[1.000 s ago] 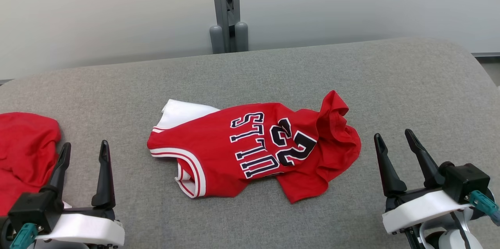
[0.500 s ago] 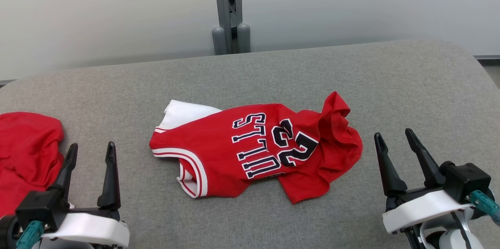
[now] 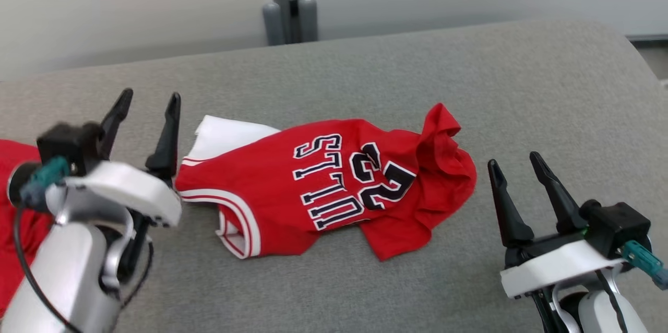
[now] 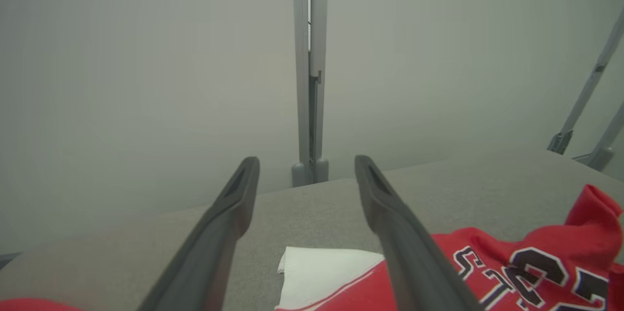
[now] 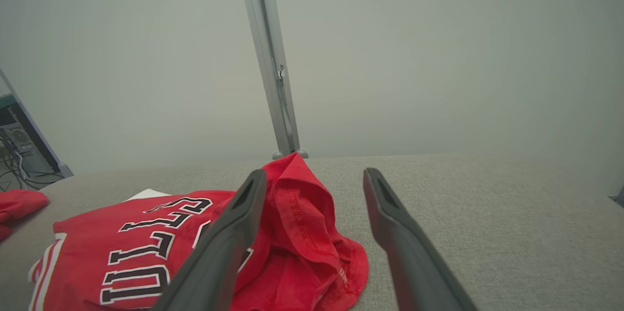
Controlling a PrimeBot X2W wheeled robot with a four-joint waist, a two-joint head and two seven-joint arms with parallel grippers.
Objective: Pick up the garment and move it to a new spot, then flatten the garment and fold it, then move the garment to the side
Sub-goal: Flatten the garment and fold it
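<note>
Red cloth was the chief item: a basketball jersey lay crumpled on the grey fabric-covered table, not flattened and not folded. Dark lettering and the numerals 23, each outlined in white, faced upward across its middle. One end of the jersey showed a white panel and an armhole trimmed in red and white stripes. The opposite end was bunched into a raised ridge of folds.

Left pincer stood just beside the jersey's white-panelled end, its two dark fingers spread wide with nothing between them. In the left wrist view the corner of the white panel showed below the gap between the fingers, which pointed past the jersey toward the wall. Neither finger touched the cloth.

Right pincer stood near the jersey's bunched end, a strip of bare table separating the two in the head view. Its fingers were likewise parted and empty. In the right wrist view one finger crossed in front of the bunched folds, but no grip on them was seen.

A second red garment lay beyond the left pincer, well apart from the jersey on its white-panelled side. A grey upright post rose behind the table on the jersey's far side, against a pale wall.
</note>
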